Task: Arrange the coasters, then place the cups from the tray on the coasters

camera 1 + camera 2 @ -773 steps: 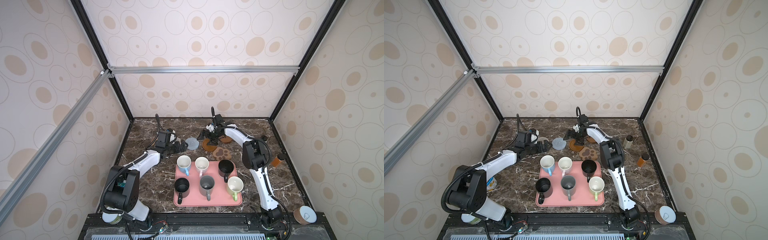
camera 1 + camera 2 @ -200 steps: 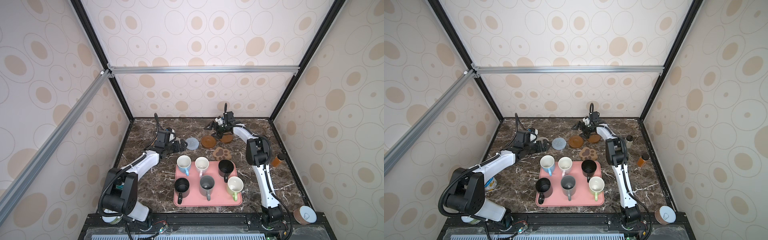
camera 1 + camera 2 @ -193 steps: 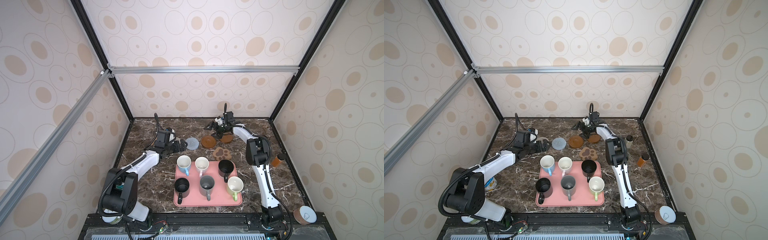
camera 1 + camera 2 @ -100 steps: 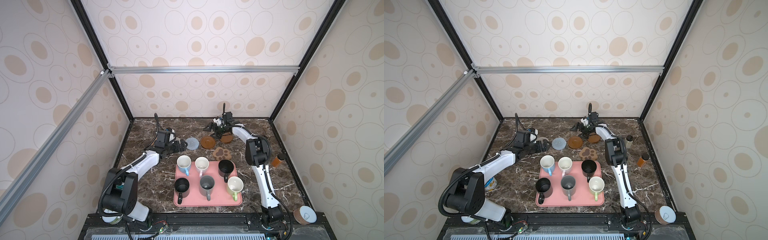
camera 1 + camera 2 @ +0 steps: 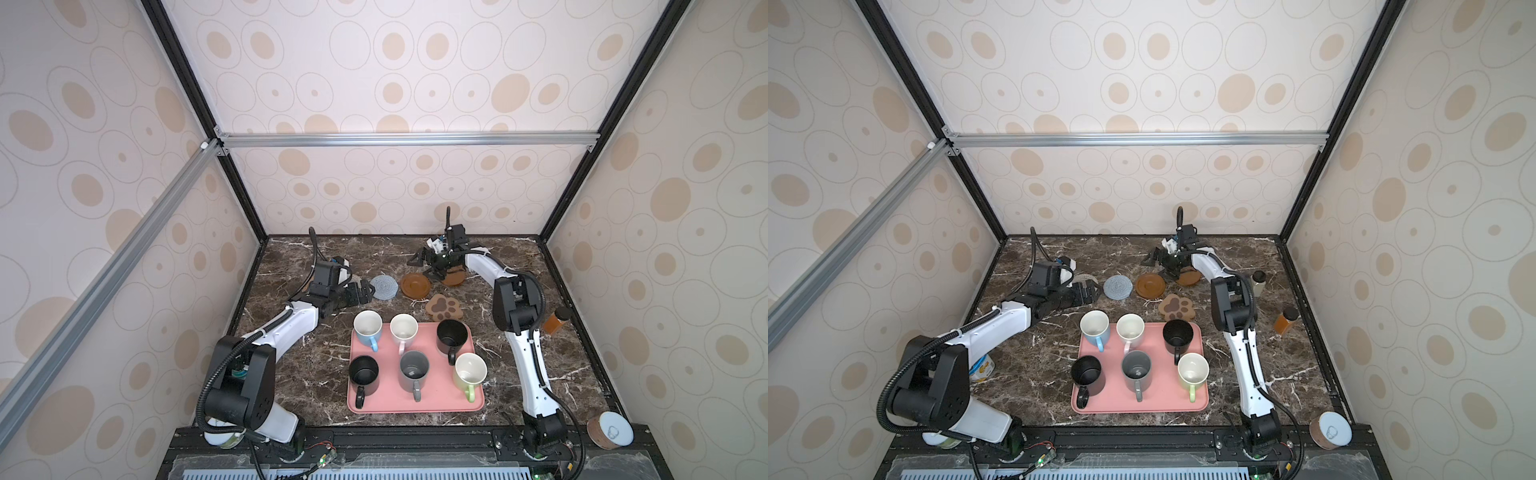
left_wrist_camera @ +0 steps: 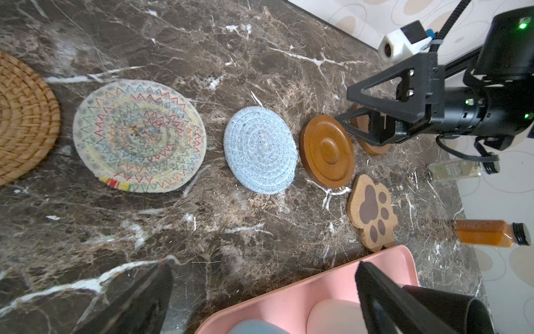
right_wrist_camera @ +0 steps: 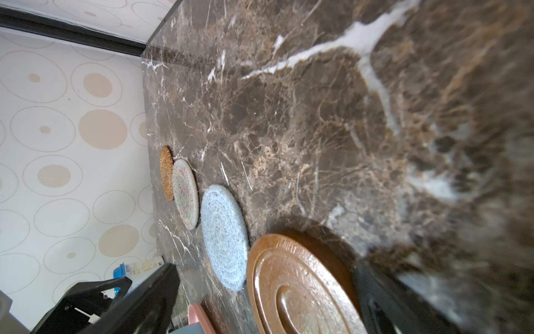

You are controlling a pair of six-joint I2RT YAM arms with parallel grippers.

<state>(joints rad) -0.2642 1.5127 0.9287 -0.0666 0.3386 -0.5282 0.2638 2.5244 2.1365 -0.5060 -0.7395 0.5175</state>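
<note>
Five coasters lie in a row along the back: tan rattan (image 6: 20, 121), cream woven (image 6: 138, 136), grey-blue (image 5: 383, 286), a wooden disc (image 5: 415, 285) and a second wooden disc (image 5: 455, 277). The paw-shaped one (image 5: 444, 307) lies nearer the pink tray (image 5: 415, 405). On the tray stand the cups: light blue (image 5: 368, 326), pink (image 5: 404, 328), grey (image 5: 413, 368), green (image 5: 469, 370) and two black (image 5: 451, 334) (image 5: 363, 372). My left gripper (image 5: 357, 293) is open and empty beside the grey-blue coaster. My right gripper (image 5: 430, 266) is open, low over the wooden discs, gripping nothing.
An amber bottle (image 5: 555, 322) and a clear bottle (image 5: 1258, 282) stand by the right wall. A white-lidded can (image 5: 609, 430) sits at the front right corner, another can (image 5: 982, 370) near the left arm's base. Walls close in the back and both sides.
Since about four seconds ago my right gripper has shifted right along the back to the wooden discs. Over the last second it barely moves. The left arm stays still.
</note>
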